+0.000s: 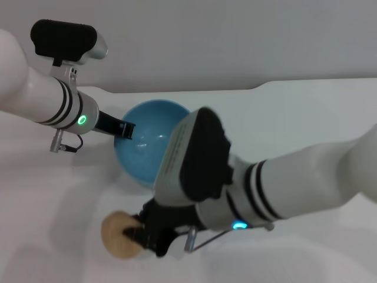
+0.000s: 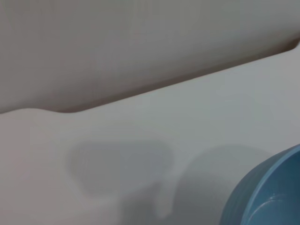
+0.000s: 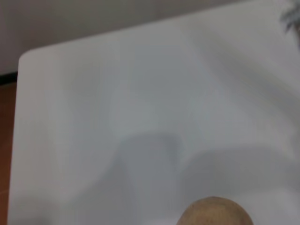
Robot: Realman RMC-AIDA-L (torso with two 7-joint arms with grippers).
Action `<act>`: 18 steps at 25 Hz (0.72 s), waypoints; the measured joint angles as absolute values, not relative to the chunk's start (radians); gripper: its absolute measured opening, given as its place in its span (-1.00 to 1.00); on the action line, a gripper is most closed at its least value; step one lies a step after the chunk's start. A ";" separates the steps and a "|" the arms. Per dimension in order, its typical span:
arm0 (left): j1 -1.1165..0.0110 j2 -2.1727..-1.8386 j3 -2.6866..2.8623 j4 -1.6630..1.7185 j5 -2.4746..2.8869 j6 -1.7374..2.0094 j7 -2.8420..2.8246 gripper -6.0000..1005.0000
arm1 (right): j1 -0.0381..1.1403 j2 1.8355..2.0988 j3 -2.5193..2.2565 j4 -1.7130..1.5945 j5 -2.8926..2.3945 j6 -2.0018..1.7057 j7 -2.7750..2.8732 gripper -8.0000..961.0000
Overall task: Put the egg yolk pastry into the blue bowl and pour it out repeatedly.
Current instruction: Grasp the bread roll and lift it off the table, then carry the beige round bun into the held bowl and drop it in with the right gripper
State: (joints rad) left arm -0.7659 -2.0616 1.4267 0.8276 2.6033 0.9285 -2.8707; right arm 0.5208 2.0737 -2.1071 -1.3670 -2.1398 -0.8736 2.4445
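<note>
The glossy light-blue bowl stands at the middle of the white table. My left gripper reaches in from the upper left and is shut on the bowl's left rim; a piece of the bowl's outer wall also shows in the left wrist view. The egg yolk pastry, a pale tan ball, is held above the table in front of the bowl, to its left. My right gripper comes in from the right and is at the pastry's right side, gripping its edge. The right wrist view shows only the pastry's top.
The white table has a notched far edge against a grey wall. In the right wrist view, a table corner shows with brown floor beyond it. My right forearm lies across the table's right half.
</note>
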 joint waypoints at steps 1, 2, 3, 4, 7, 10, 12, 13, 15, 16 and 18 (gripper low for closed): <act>-0.766 -2.062 1.427 0.828 2.603 0.928 -2.871 -0.98 | 0.506 2.075 -2.086 -1.395 -2.152 -0.889 2.444 -0.67; -0.766 -2.062 1.428 0.828 2.603 0.932 -2.871 -0.98 | 0.489 2.076 -2.061 -1.426 -2.161 -0.908 2.444 -0.70; -0.769 -2.062 1.428 0.829 2.605 0.949 -2.870 -0.98 | 0.478 2.076 -2.039 -1.446 -2.164 -0.921 2.444 -0.73; -0.770 -2.062 1.428 0.829 2.605 0.954 -2.870 -0.98 | 0.472 2.076 -2.022 -1.455 -2.164 -0.929 2.444 -0.74; -0.771 -2.062 1.429 0.829 2.608 0.971 -2.870 -0.97 | 0.448 2.076 -1.959 -1.477 -2.164 -0.946 2.447 -0.79; -0.772 -2.061 1.430 0.830 2.609 0.987 -2.869 -0.97 | 0.415 2.076 -1.896 -1.485 -2.159 -0.947 2.451 -0.81; -0.773 -2.061 1.430 0.832 2.608 1.008 -2.869 -0.97 | 0.396 2.073 -1.853 -1.486 -2.159 -0.946 2.453 -0.81; -0.773 -2.060 1.430 0.833 2.608 1.015 -2.869 -0.97 | 0.388 2.072 -1.832 -1.485 -2.159 -0.950 2.453 -0.81; -0.779 -2.060 1.430 0.838 2.608 1.037 -2.869 -0.97 | 0.375 2.071 -1.795 -1.483 -2.159 -0.957 2.454 -0.82; -0.781 -2.060 1.430 0.841 2.608 1.045 -2.869 -0.97 | 0.369 2.071 -1.778 -1.482 -2.159 -0.960 2.454 -0.83; -0.786 -2.060 1.430 0.848 2.607 1.061 -2.869 -0.97 | 0.359 2.071 -1.755 -1.475 -2.159 -0.963 2.454 -0.84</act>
State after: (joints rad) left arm -0.7865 -2.0603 1.4297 0.8482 2.6071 1.0609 -2.8685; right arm 0.3588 2.0709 -1.7548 -1.4751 -2.1595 -0.9627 2.4538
